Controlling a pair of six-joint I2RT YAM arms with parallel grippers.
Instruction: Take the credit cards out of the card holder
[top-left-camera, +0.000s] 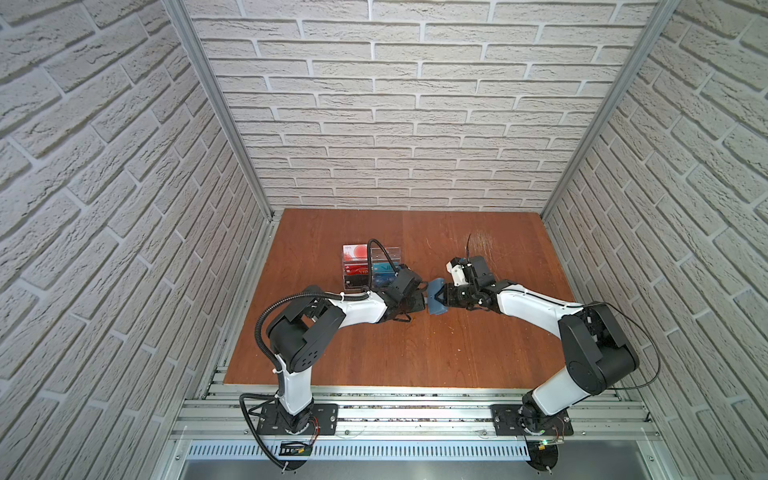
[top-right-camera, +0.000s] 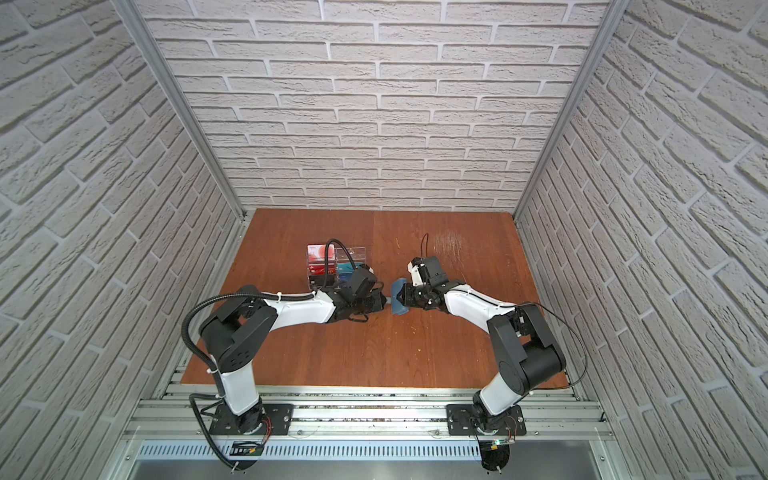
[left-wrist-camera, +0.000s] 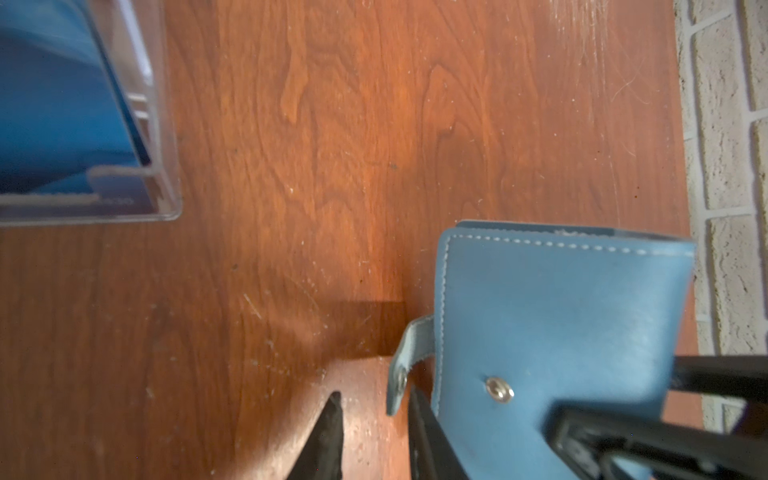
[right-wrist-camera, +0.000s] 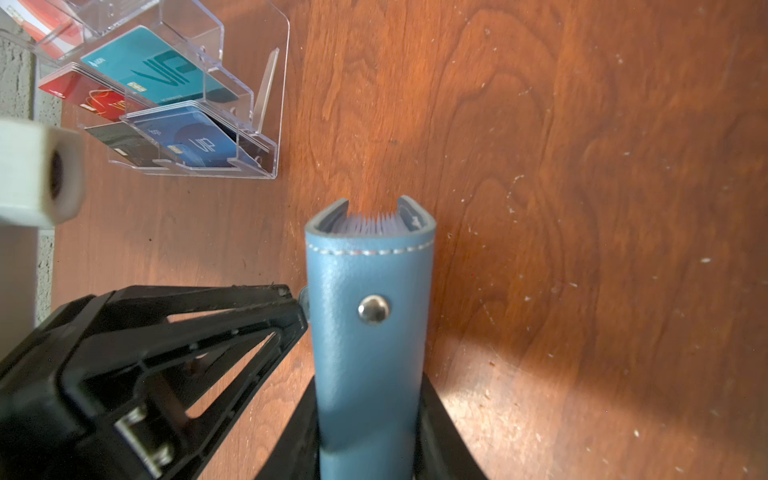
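1 card holder — 1 rack

In the right wrist view, "VIP" stands in large thin letters on the teal card in the rack's middle tier. "VIP" also stands in pale letters on the blue card, one tier lower in the rack. Gold script on the red card beside the teal one is unreadable.

Matt leather card holder (stitched)
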